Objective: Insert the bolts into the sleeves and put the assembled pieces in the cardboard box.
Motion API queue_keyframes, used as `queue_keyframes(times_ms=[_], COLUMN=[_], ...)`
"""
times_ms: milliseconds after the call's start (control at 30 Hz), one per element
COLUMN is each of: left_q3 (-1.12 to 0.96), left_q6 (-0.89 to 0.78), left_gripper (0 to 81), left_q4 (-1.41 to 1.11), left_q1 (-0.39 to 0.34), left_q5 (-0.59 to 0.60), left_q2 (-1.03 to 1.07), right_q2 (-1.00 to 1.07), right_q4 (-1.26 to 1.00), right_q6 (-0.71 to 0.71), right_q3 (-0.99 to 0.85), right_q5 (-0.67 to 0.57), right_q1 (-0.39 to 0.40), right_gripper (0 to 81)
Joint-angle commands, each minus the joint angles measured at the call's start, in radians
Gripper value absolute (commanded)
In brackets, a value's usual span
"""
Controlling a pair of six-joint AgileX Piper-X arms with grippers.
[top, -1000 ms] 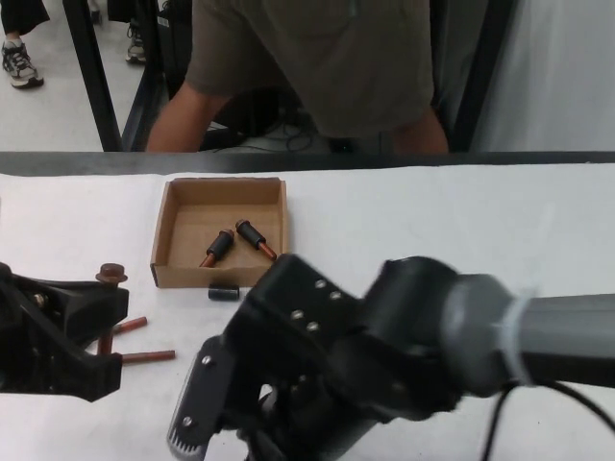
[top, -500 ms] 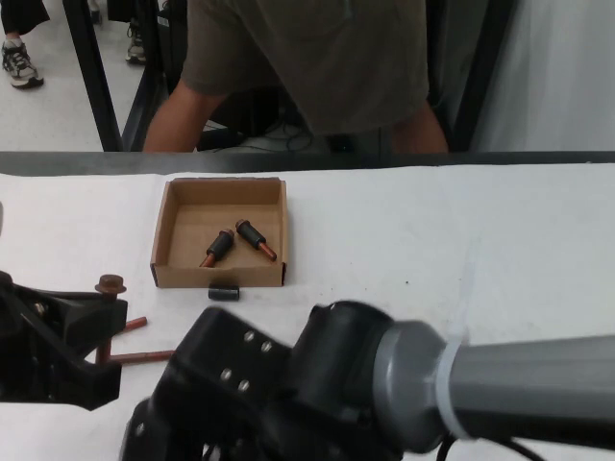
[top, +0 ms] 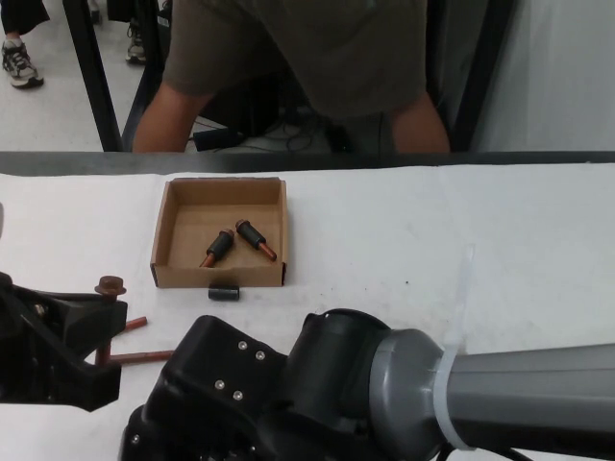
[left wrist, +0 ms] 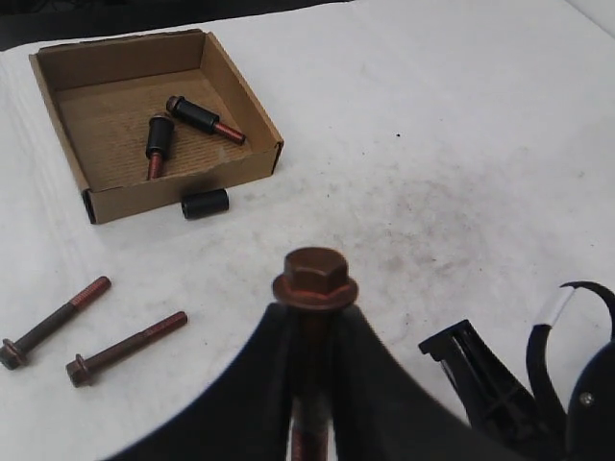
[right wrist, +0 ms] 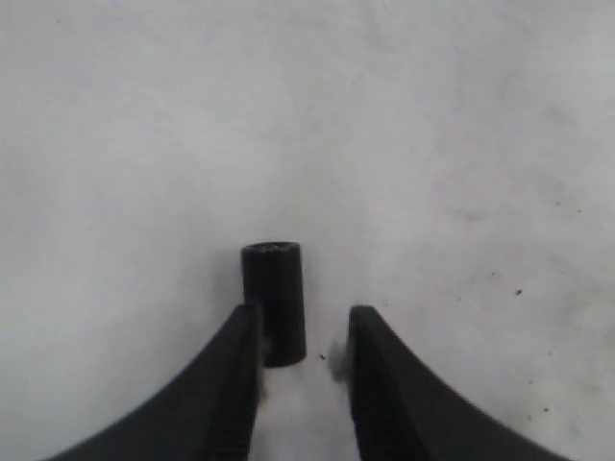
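Okay, left gripper (left wrist: pixel 313 331) sits low at the bench's (top: pixel 432 221) left side, fingers clamped on a bolt (left wrist: pixel 315 280) held upright, hex head on top. Right arm (top: pixel 288 394) reaches across the near foreground, wrist bent downward. Right gripper (right wrist: pixel 303 319) is down close to the bench, fingers parted and loose around one end of a black sleeve (right wrist: pixel 274 298) lying flat; can't tell if a finger touches it. Cardboard box (top: pixel 159 245) stands farther back with two assembled pieces (top: pixel 219 245) lying inside. A second sleeve (top: pixel 224 291) lies just beside the box's front wall. Two loose bolts (left wrist: pixel 125 348) lie on the bench near the left gripper.
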Motion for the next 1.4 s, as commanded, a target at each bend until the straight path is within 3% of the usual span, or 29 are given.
queue_keyframes(times_ms=[0,1067,1200,1300,1367], left_q3=[-0.005,-0.005,-0.005,-0.005,-0.005], left_q6=[0.006,0.051,0.051,0.051,0.051], left_gripper=[0.8,0.8,0.8,0.8,0.8], left_q4=[-0.002,-0.002,-0.002,-0.002,-0.002], left_q1=[-0.003,-0.003,-0.003,-0.003,-0.003], left_q5=[-0.01,-0.032,-0.032,-0.032,-0.032], left_q2=[-0.009,-0.009,-0.009,-0.009,-0.009], right_q2=[0.005,0.101,0.101,0.101,0.101], right_q4=[-0.002,0.022,0.03,0.065,0.113], right_q6=[0.013,0.02,0.02,0.018,0.019], right_q3=[-0.007,-0.061,-0.064,-0.064,-0.064], right_q5=[0.009,-0.022,-0.022,-0.02,0.02], right_q1=[0.0,0.001,0.001,0.002,0.002], right_gripper=[30.3,30.2,19.0,0.3,0.0])
